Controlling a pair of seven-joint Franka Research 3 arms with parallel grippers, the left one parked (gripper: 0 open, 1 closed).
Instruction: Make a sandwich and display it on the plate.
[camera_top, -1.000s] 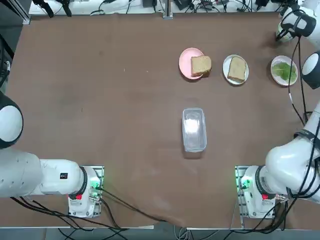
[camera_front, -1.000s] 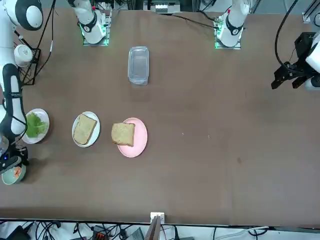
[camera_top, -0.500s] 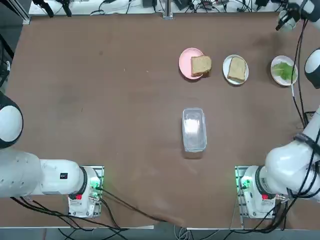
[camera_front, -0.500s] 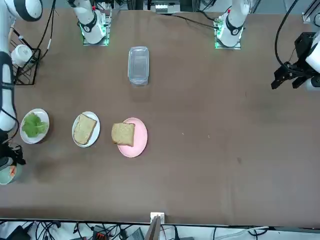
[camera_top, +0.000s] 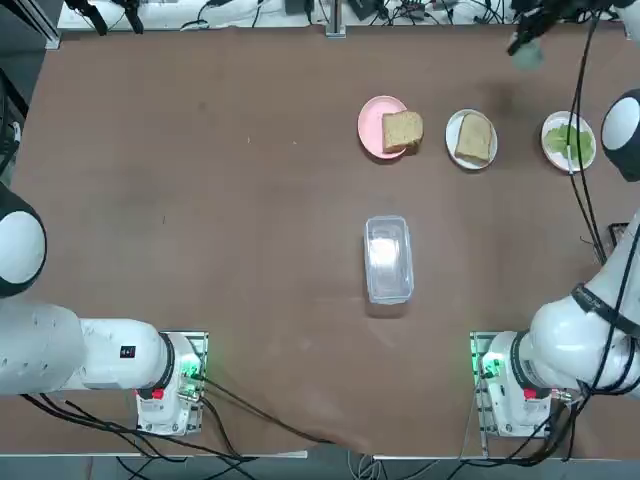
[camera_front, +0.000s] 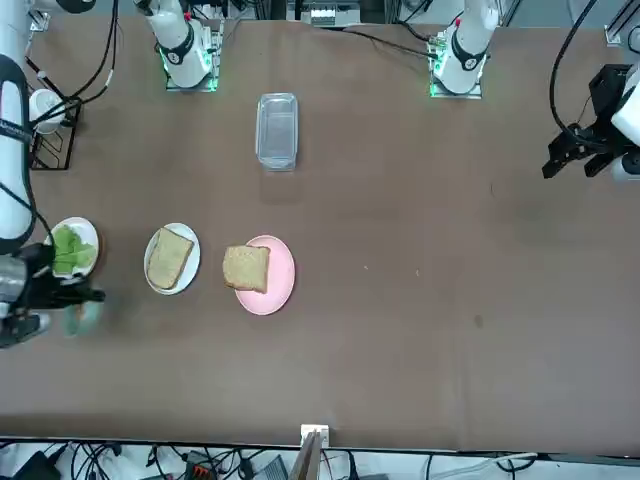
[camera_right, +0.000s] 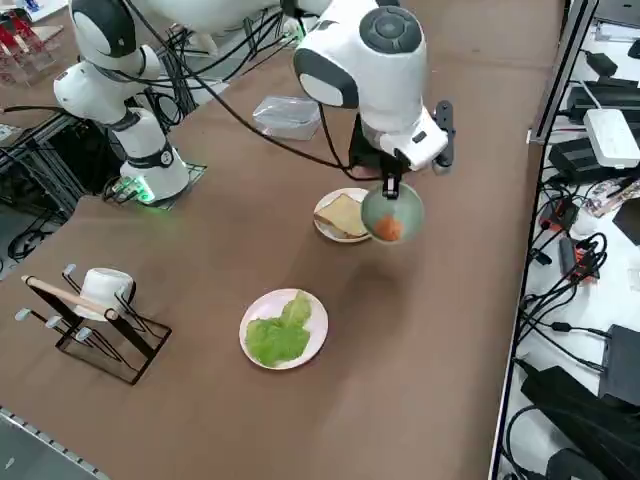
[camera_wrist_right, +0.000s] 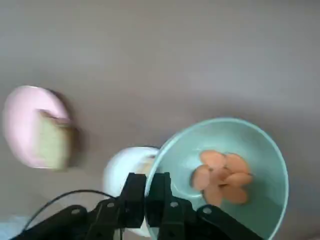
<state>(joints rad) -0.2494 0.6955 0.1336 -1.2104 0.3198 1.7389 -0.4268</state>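
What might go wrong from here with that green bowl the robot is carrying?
The right gripper pinches the pale-green bowl only by its rim, so it might tilt or slip. The loose orange pieces could then slide out onto the table. If it tips them carelessly, some might miss the bread slice on the white plate.

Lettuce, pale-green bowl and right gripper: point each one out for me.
Lettuce (camera_right: 278, 339): right side view, middle of the leaf.
Pale-green bowl (camera_wrist_right: 265, 187): right wrist view, inner wall.
Right gripper (camera_wrist_right: 146, 200): right wrist view, between its fingertips, shut on the bowl's rim.
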